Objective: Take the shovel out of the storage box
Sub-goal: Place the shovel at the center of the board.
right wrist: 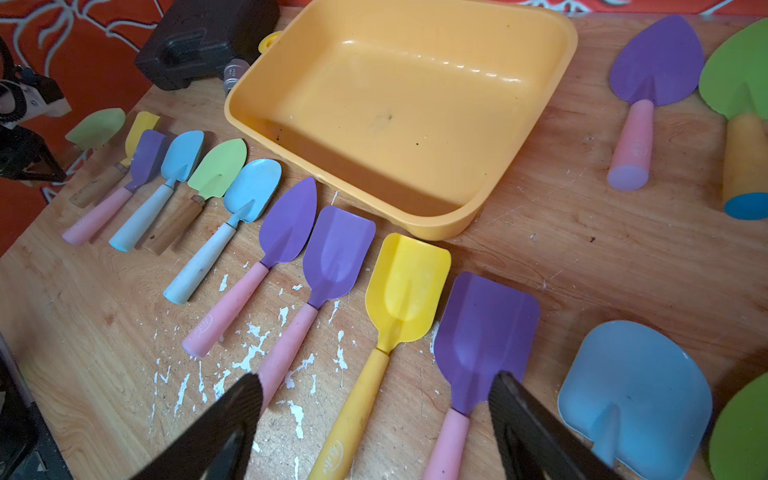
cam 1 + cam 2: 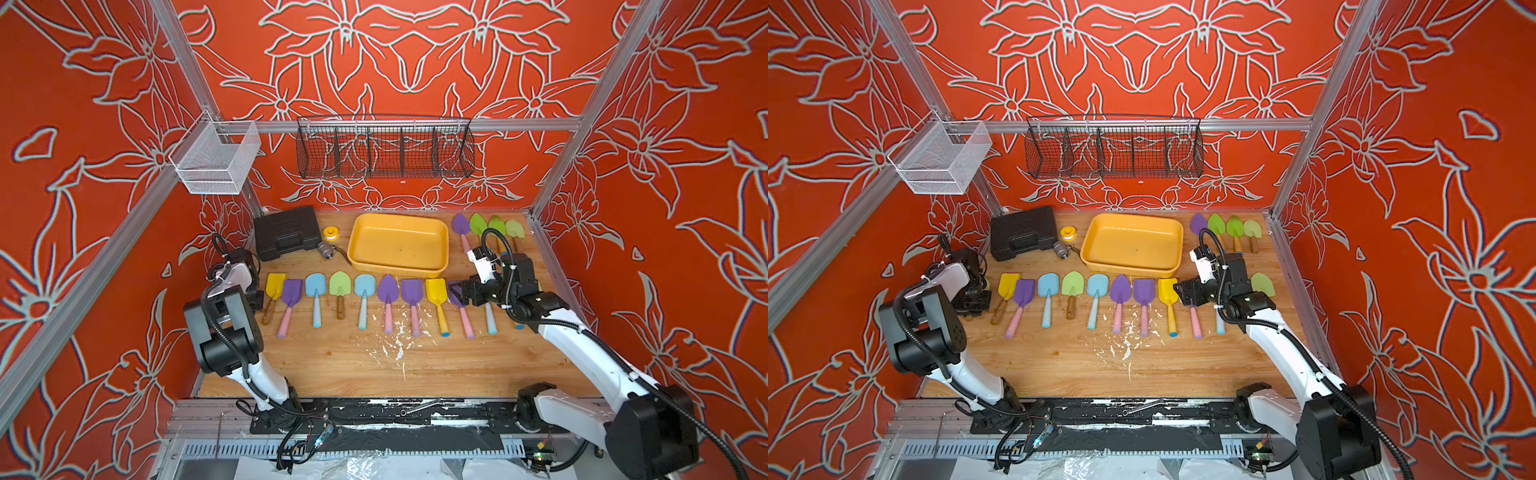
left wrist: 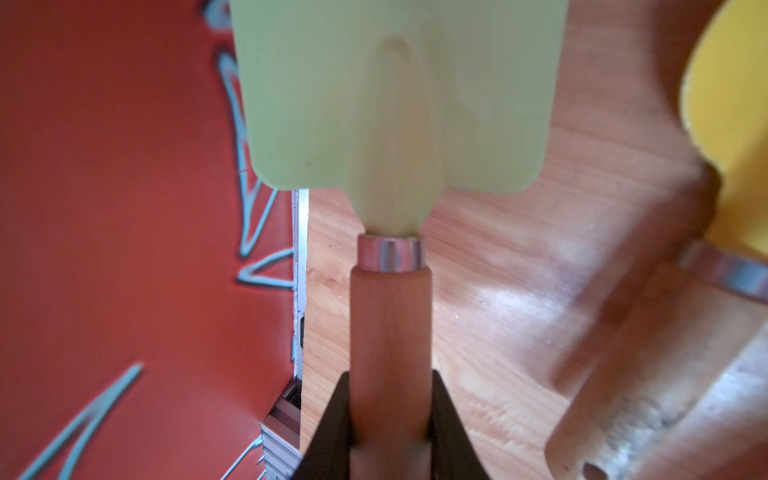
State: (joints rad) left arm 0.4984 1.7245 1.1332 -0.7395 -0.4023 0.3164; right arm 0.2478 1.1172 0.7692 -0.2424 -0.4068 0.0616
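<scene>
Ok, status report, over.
Left end effector shut on pale green shovel. Right end effector open over yellow shovel and square purple shovel. Storage box empty. Nothing blocking.

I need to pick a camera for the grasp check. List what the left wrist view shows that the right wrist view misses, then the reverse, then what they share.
Left wrist only: the left tool clamped on the wooden handle of the pale green shovel, and its metal collar. Right wrist only: the storage box with no shovel inside, the open right tool over the row of shovels, and the black case. Both: the wooden table, the pale green shovel's blade, and the yellow wooden-handled shovel beside it.
</scene>
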